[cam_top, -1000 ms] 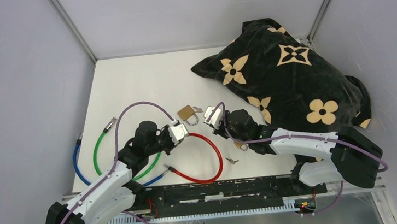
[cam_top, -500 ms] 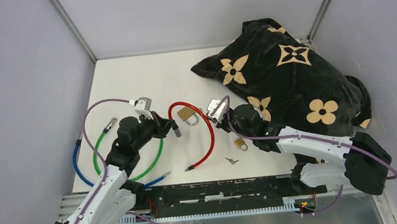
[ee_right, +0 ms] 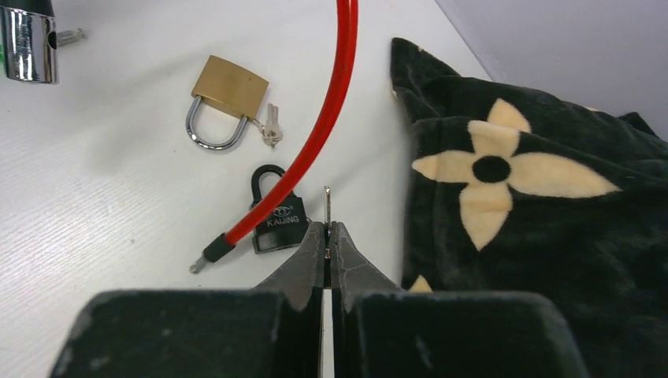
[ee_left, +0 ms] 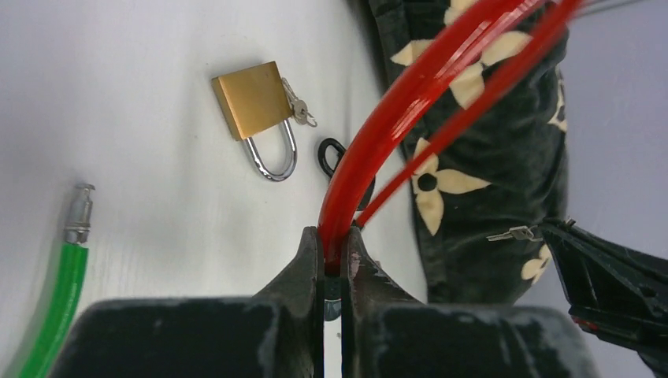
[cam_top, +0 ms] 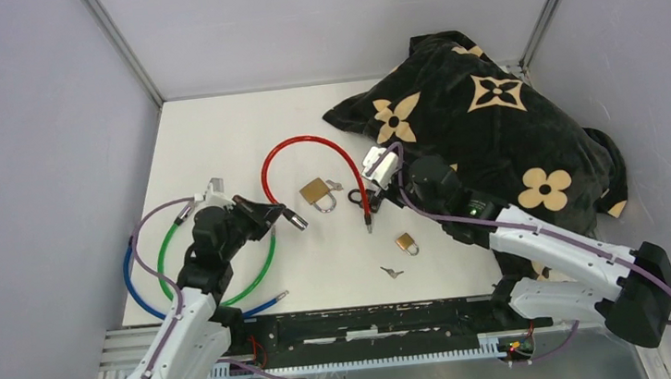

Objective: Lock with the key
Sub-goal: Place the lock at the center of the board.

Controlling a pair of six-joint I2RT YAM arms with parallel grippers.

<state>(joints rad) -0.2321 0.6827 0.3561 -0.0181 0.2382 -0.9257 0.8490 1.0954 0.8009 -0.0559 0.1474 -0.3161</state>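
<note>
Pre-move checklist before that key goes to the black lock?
1. Left gripper clamped on the red plastic-coated cable: ok.
2. Right gripper pinching the small silver key: ok.
3. Black rectangular padlock clear of the cable: not ok, cable crosses in front of its shackle.
4. Padlock's keyhole facing the key: cannot tell.
5. Black flower-patterned cushion apart from the padlock: ok.
</note>
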